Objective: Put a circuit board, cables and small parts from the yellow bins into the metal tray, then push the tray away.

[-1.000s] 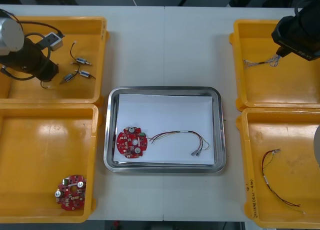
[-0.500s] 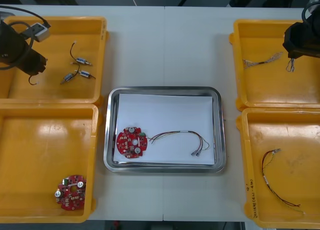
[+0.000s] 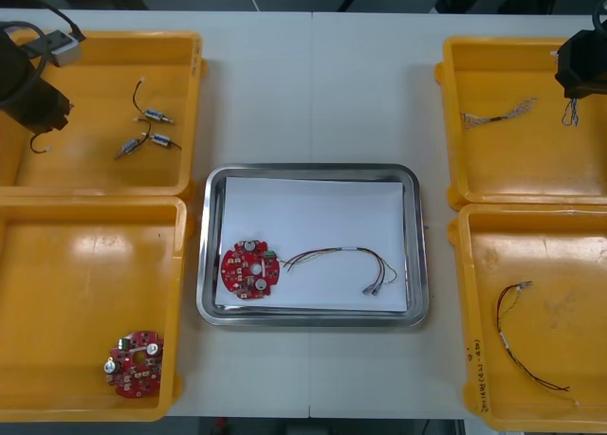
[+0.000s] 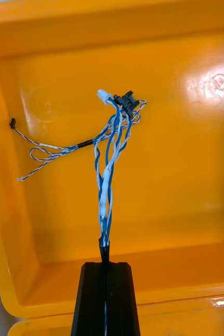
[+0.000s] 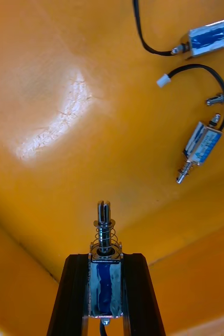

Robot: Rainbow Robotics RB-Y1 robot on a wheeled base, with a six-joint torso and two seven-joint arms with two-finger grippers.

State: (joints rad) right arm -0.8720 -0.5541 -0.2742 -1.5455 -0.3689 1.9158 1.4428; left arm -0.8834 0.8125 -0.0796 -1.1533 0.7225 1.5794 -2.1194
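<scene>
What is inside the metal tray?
A round red circuit board and a red and yellow cable lie on its white lining, which hides the floor. The left gripper and right gripper hang over far bins.

Left gripper (image 3: pixel 44 122): at far left corner of table, held clear of surface below. Black fingers (image 5: pixel 72 294) clamped on small metal part (image 5: pixel 105 239), standing apart by its width; part seated lengthwise between them, spring and pin end protruding past tips.
Right gripper (image 3: pixel 573 96): at far right corner of table, close to right edge. Fingers (image 4: pixel 91 294) almost together, pinching twisted blue and white cable (image 4: pixel 106 178); cable bundle extends beyond tips.
</scene>
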